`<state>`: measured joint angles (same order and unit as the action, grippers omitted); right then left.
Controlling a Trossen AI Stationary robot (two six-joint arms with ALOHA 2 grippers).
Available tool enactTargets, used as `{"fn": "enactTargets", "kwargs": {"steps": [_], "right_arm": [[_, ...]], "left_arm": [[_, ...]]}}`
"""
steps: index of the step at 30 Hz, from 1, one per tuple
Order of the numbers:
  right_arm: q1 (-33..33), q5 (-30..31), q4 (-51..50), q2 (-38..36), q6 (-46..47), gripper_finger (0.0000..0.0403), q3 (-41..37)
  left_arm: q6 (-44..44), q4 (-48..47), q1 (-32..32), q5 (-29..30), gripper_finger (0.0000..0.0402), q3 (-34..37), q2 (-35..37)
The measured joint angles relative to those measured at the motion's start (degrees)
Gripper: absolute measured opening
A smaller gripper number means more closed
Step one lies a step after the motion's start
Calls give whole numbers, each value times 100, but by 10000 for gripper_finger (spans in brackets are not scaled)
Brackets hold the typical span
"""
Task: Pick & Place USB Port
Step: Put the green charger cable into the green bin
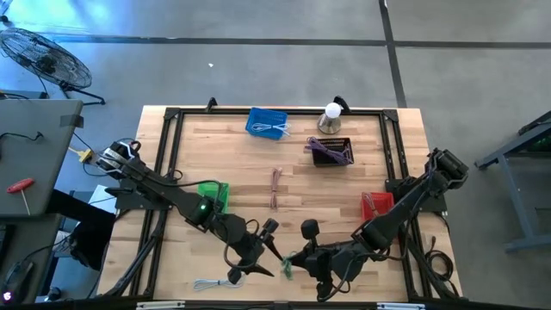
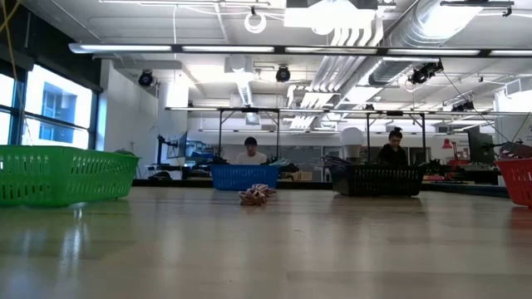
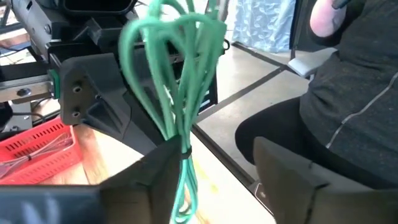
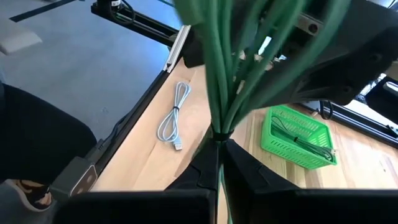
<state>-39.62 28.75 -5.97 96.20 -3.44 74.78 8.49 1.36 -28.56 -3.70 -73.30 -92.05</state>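
A green USB cable, coiled and bound with a tie, is off the table near its near edge [image 1: 287,265], between my two grippers. My right gripper [image 1: 299,257] [image 4: 217,146] is shut on it. My left gripper [image 1: 261,245] [image 3: 221,155] is open, and the bundle [image 3: 174,68] stands between its fingers, close against one of them. The loops [image 4: 230,56] fan upward from the tie and the ends trail down past the fingers. The low view shows neither gripper nor the green cable. My right gripper pinches the green bundle at its tie [image 4: 217,135], between the two fingers. The loops rise beyond the fingers and the cable is lifted clear of the table. My left gripper: the bundle at its tie [image 3: 185,150] lies beside one finger [image 3: 155,177]; whether they touch, I cannot tell.
A white cable [image 1: 211,282] [image 4: 171,118] lies near the near edge. A pink cable [image 1: 275,185] [image 2: 258,195] is at mid-table. Four baskets stand around: green [image 1: 212,196] [image 4: 298,134], red [image 1: 376,205] [image 3: 37,146], blue [image 1: 267,122], black [image 1: 331,151]. A person sits at the near edge [image 3: 348,93].
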Motion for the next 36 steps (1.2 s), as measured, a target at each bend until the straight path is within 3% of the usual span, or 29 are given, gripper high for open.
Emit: {"fn": "enactTargets", "kwargs": {"steps": [4, 9, 12, 22, 31, 36], "right_arm": [[8, -16, 11, 0, 26, 0, 2], [82, -188, 66, 31, 46, 0, 2], [147, -263, 67, 79, 87, 0, 2], [221, -372, 69, 87, 94, 0, 2], [286, -546, 44, 92, 115, 0, -2], [299, -532, 153, 92, 194, 0, -134]], "left_arm": [[0, -24, 1, 45, 247, 0, 0], [-4, -21, 7, 294, 269, 0, -2], [-9, -20, 7, 572, 271, 0, -2], [-176, -20, 7, 574, 271, 0, -9], [-24, 171, 7, 666, 271, -4, -444], [11, 216, 10, 814, 242, -4, -483]]}}
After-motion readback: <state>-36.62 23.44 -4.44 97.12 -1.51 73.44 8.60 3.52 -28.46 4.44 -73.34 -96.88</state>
